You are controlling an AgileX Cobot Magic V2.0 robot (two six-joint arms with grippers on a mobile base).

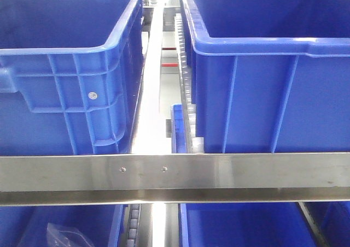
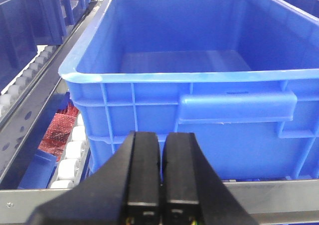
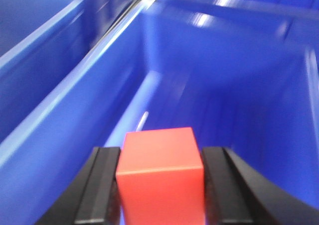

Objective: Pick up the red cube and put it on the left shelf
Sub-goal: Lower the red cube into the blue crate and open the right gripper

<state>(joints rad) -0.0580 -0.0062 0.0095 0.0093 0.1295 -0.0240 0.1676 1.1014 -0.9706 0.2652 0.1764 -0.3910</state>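
The front view shows two blue crates (image 1: 71,66) behind a steel shelf rail (image 1: 175,170), no arm in sight. In the left wrist view, the left gripper (image 2: 160,170) is closed on nothing before a blue crate (image 2: 199,80). In the blurred right wrist view, the right gripper (image 3: 160,177) clamps the red cube (image 3: 160,170) over a blue bin's interior (image 3: 224,85).

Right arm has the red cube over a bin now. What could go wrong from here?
1. The right gripper holds the red cube only by two side faces; the blurred right wrist view suggests fast motion, so it might slip.
2. If released here, the cube would likely drop into the blue bin, not onto the left shelf.
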